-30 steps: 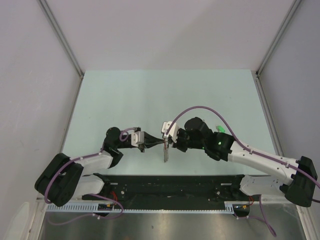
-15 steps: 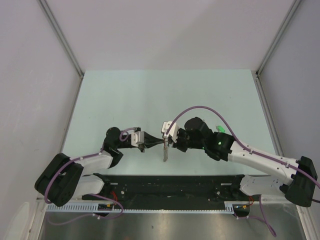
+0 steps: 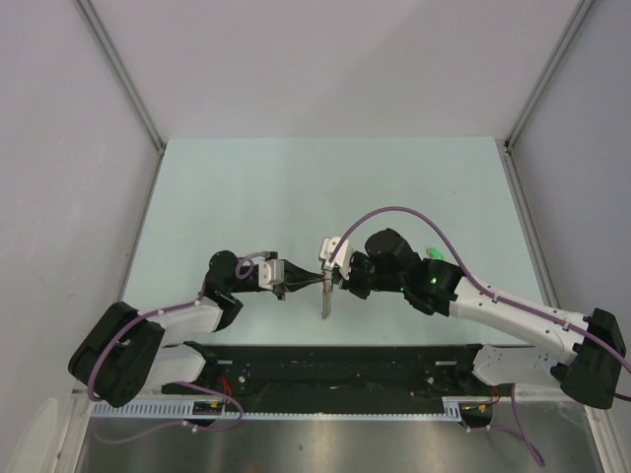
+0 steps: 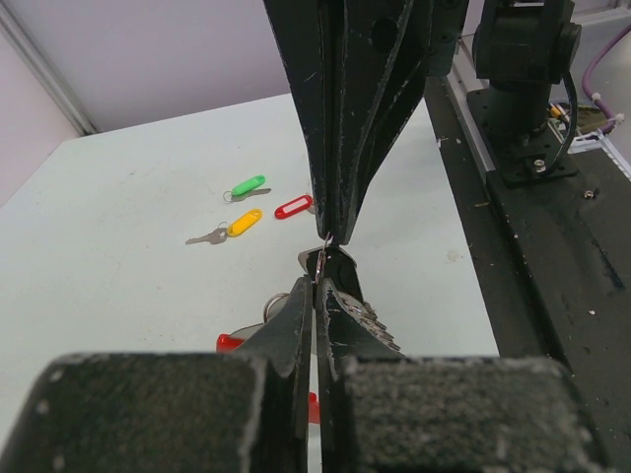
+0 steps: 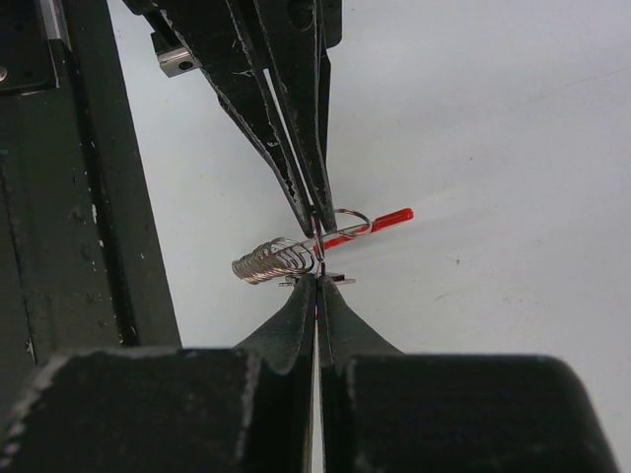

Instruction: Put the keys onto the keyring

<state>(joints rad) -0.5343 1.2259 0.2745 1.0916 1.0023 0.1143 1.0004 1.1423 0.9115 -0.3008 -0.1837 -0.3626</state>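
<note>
Pressing the left gripper (image 4: 317,283) fully closed on the keyring (image 5: 266,261), pinching it about where the silver coil of small rings is joining the red arc. Holding the right gripper (image 5: 316,280) just as tightly closed, tips touching that same spot. Not managing to tell whether it is gripping the ring itself or only a small silver piece beside it.

Meeting tip to tip, in the right wrist view, with the left gripper coming in from 12 o'clock and the right from 6 o'clock. Hanging crosswise between them, the keyring, long axis running 9 to 3 o'clock, coil toward 9, red arc toward 3.

Lying loose on the table (image 4: 108,296), well apart from the keyring: green key (image 4: 246,185), yellow key (image 4: 243,222) and red key (image 4: 293,207), at 10 to 11 o'clock from the left gripper's tips in its wrist view, out past the right gripper. Judging the right arm the nearer one for fetching a key, blade aimed across the ring.
</note>
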